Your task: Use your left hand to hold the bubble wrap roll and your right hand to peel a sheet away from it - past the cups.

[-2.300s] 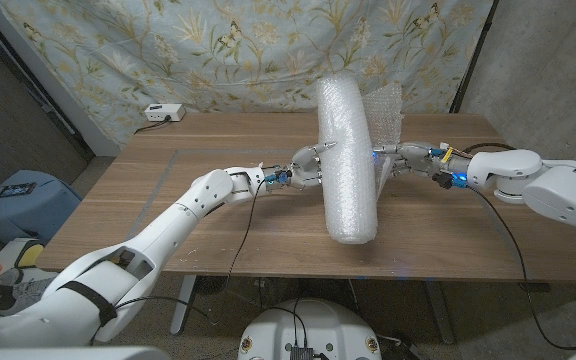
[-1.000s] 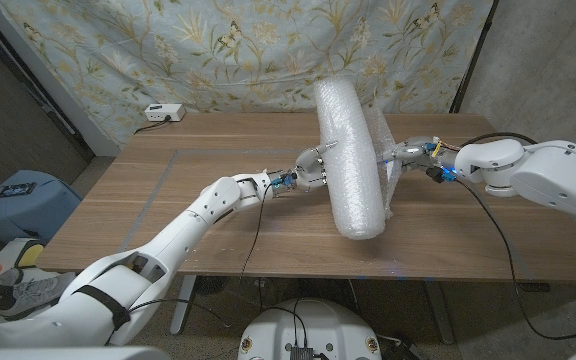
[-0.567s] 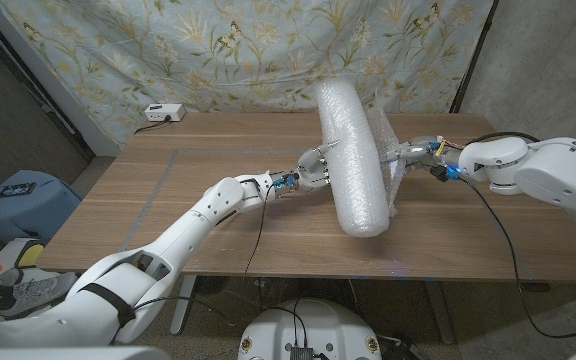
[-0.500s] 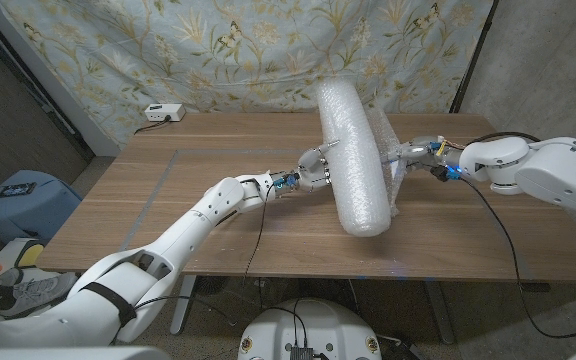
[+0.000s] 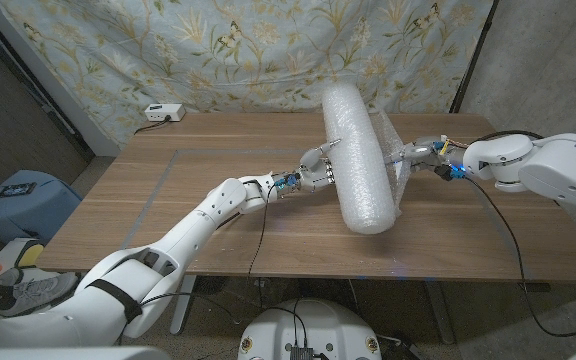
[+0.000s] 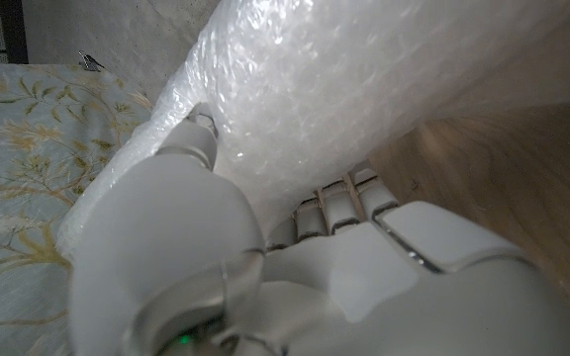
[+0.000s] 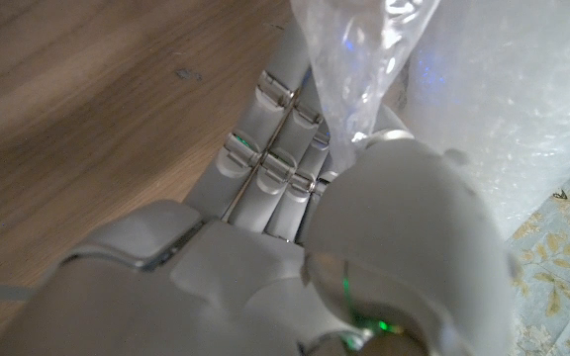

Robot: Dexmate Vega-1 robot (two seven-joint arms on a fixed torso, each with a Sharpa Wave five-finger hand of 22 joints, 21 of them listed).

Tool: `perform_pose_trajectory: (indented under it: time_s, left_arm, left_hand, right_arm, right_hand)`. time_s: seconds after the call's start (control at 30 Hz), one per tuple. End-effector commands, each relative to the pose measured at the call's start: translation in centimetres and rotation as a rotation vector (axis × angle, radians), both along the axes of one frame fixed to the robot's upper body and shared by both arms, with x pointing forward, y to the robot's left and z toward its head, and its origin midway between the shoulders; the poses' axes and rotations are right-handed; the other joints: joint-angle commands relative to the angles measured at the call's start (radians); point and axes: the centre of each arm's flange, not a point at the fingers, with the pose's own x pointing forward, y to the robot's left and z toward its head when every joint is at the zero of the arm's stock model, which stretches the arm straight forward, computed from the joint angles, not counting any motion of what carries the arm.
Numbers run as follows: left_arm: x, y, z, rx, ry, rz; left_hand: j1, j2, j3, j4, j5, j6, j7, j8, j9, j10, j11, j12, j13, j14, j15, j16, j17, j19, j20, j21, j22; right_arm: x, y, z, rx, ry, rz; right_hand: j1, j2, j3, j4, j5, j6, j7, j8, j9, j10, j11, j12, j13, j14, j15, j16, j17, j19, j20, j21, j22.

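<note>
Left hand (image 5: 317,167) grips the tall white bubble wrap roll (image 5: 358,160); roll now leans further right. Right hand (image 5: 411,155) pinches the clear loose sheet (image 5: 392,150), barely peeled.

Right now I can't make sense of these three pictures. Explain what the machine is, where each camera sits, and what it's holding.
It is a two-armed robot standing at a wooden table. One camera looks down from its head; the other two sit on its wrists, looking along each hand. The left hand holds a big bubble wrap roll, which leans tilted held up off the table; the left wrist view shows the fingers against it. The right hand pinches the loose sheet of wrap. A small white box lies at the far edge.
</note>
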Motion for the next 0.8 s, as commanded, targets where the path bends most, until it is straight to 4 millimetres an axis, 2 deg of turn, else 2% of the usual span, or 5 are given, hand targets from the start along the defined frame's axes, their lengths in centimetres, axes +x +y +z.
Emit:
perform_pose_trajectory:
  time_s: [0.03,0.17,0.7,0.8]
  left_arm:
    - [-0.19,0.02,-0.28,-0.04,0.024,-0.026]
    - [-0.3,0.1,-0.2,-0.062,0.036,-0.034]
    - [-0.7,0.42,-0.61,-0.132,0.093,-0.039]
    - [-0.8,0.4,-0.94,-0.148,0.112,-0.041]
  left_hand:
    - [-0.012,-0.007,-0.002,0.0,-0.003,-0.016,-0.022,0.002,0.001,-0.016,0.006,-0.009,0.004,0.0,0.012,-0.007,-0.004,0.008,0.014,0.0,0.003]
    - [-0.03,-0.012,-0.009,0.003,-0.007,-0.044,-0.025,0.002,0.0,-0.051,0.027,-0.027,0.004,-0.002,0.033,-0.013,-0.012,0.013,0.021,0.0,0.003]
    - [-0.047,-0.015,-0.013,0.004,-0.011,-0.059,-0.019,0.009,-0.002,-0.073,0.032,-0.044,-0.002,-0.023,0.051,-0.028,-0.024,0.01,0.03,-0.006,0.001]
    - [-0.047,-0.012,-0.011,0.003,-0.011,-0.056,-0.034,0.013,-0.003,-0.081,0.034,-0.049,-0.004,-0.027,0.058,-0.032,-0.028,0.007,0.036,-0.009,0.001]
  right_arm:
    - [0.05,0.09,0.13,-0.019,0.015,-0.007]
    - [0.0,0.12,0.23,-0.025,0.017,-0.01]
    - [-0.22,0.35,0.32,-0.044,0.024,-0.016]
    - [-0.26,0.37,0.25,-0.047,0.028,-0.019]
  right_hand:
    - [0.016,-0.002,0.001,0.005,-0.005,0.002,0.005,0.006,0.001,0.001,0.008,-0.001,0.004,0.012,0.002,-0.003,0.006,-0.002,0.0,0.012,0.003]
    - [0.019,-0.001,-0.001,0.005,-0.006,0.004,0.007,0.007,0.001,0.004,0.01,-0.004,0.003,0.013,0.002,-0.007,0.01,-0.004,0.0,0.018,0.003]
    - [0.025,0.001,-0.006,0.007,-0.006,0.003,0.007,0.006,0.002,0.001,0.01,-0.008,0.011,0.015,0.002,-0.016,0.021,-0.011,0.0,0.035,0.002]
    - [0.027,0.001,-0.007,0.007,-0.006,0.006,0.017,0.007,0.002,0.003,0.008,-0.01,0.01,0.016,0.002,-0.018,0.023,-0.012,0.0,0.039,0.002]
